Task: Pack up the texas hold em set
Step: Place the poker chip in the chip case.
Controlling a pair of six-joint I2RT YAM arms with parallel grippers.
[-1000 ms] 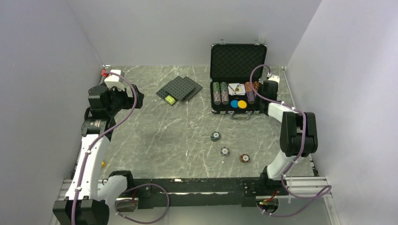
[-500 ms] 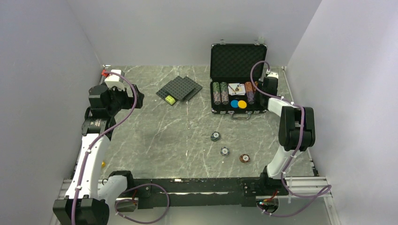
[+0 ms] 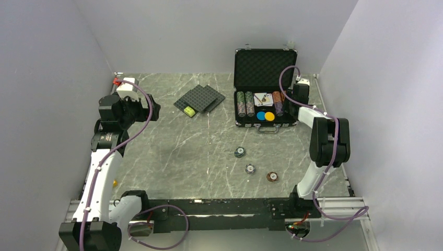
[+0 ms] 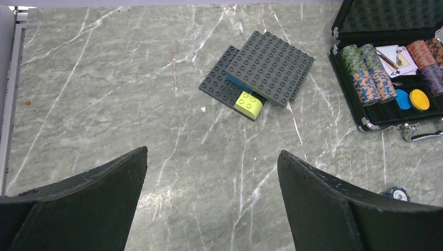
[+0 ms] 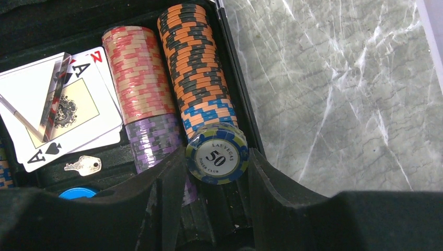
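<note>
- Right gripper (image 5: 217, 175): clenched on a blue-and-olive chip (image 5: 217, 158) marked "Las Vegas 50". In the right wrist view the chip face spans the gap and touches both fingers (image 5: 167, 193).
- The held chip sits low centre in that view, at the near end of the orange-and-black chip row (image 5: 194, 68), inside the case by its right wall.
- Briefcase (image 3: 265, 67): upper right of the top view, lid standing open, foam lining exposed.
- Case contents: red-and-tan row (image 5: 137, 73) with purple chips (image 5: 155, 138) at its near end, cards (image 5: 78, 112) to their left, a small key (image 5: 83, 166) below the cards, blue disc (image 3: 260, 116) and orange disc (image 3: 269, 116) side by side.
- Loose chips (image 3: 251, 168): three small lots on the table (image 3: 172, 151), lower centre-right of the top view, well apart from the case.
- Left gripper (image 4: 211, 201): released, jaws wide, only bare marble between them, at mid-left of the top view.
- Studded plates (image 4: 269, 68): overlapping, upper centre of the left wrist view, a yellow-green brick (image 4: 248, 104) on their near edge.
</note>
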